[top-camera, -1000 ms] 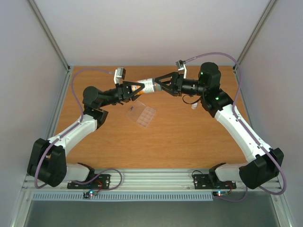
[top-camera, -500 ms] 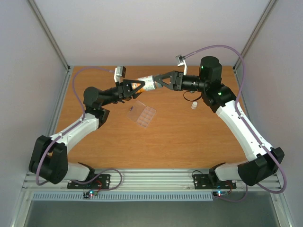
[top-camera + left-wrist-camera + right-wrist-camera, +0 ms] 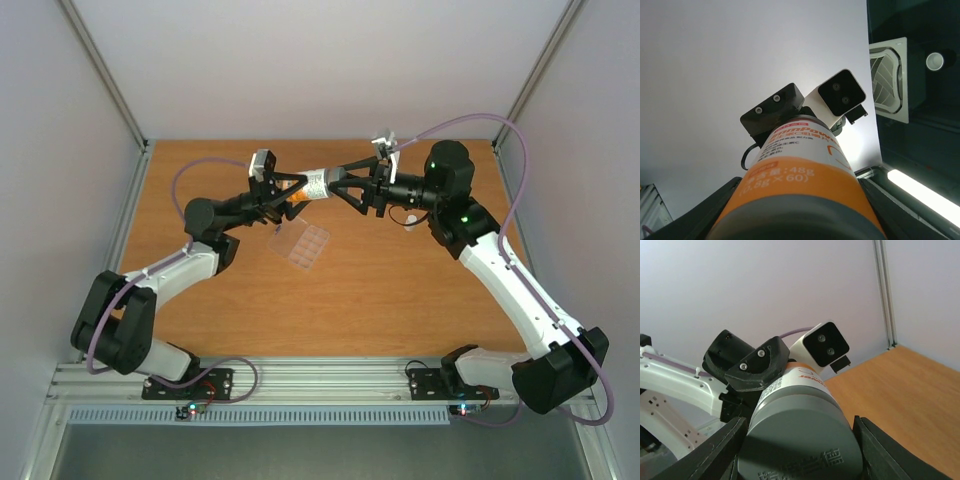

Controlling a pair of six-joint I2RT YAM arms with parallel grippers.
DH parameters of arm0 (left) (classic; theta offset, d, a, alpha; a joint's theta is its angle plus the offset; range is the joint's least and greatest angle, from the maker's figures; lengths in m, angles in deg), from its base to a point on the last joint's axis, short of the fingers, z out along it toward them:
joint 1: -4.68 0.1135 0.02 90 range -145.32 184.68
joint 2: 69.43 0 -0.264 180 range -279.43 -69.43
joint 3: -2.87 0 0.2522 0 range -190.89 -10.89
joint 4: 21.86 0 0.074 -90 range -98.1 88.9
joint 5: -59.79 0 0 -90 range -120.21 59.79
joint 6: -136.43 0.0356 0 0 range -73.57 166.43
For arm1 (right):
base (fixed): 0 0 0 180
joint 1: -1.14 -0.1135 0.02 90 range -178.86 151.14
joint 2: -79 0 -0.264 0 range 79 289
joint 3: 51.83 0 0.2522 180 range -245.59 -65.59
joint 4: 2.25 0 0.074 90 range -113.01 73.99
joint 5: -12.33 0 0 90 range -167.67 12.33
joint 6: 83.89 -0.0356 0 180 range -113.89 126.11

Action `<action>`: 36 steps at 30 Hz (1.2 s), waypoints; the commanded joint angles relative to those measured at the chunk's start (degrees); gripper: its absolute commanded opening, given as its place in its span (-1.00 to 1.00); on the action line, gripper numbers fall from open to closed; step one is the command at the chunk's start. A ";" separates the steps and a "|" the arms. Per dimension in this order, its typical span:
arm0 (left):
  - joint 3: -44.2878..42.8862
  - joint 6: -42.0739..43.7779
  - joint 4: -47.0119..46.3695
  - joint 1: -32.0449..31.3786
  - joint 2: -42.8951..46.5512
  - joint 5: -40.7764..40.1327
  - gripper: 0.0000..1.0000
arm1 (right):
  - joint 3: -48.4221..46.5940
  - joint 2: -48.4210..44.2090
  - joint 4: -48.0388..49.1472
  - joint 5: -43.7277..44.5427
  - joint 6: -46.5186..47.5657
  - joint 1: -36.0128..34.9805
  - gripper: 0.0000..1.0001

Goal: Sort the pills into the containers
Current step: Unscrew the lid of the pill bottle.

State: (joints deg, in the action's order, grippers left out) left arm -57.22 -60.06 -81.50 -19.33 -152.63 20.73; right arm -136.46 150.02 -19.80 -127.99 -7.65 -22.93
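Left gripper [image 3: 292,190]: clamped on the orange base of the one bottle [image 3: 315,184]. Right gripper [image 3: 341,186]: clamped on that bottle's grey cap [image 3: 800,440]. The two hold the bottle in mid-air between them. Label partly legible: "48g (0.8g×60)". One clear pill box [image 3: 303,245] lies on the table [image 3: 400,300] below the bottle, well away from every edge. Pills too small to discern.

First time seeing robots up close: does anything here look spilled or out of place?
Nothing spilled that I can see. The one odd sight: the orange-and-white pill bottle with a grey cap hangs sideways in mid-air, gripped by the left hand at its orange end and the right hand at its cap.
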 commanded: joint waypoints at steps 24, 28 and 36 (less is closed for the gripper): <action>-0.35 -0.46 -4.42 1.27 2.86 -6.17 -0.93 | -1.48 1.82 -0.84 0.77 3.94 -0.05 0.54; -0.93 2.16 -1.47 1.33 3.51 -5.45 -0.93 | -0.48 1.22 1.17 0.71 -2.94 0.16 0.66; -2.12 6.77 1.28 1.34 3.66 -5.06 -0.93 | 1.69 -1.70 3.62 2.69 -24.28 1.52 0.86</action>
State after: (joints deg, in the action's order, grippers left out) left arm -57.16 -56.74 -78.99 -18.07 -150.24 15.63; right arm -134.93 150.20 -18.73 -126.14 -18.95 -22.30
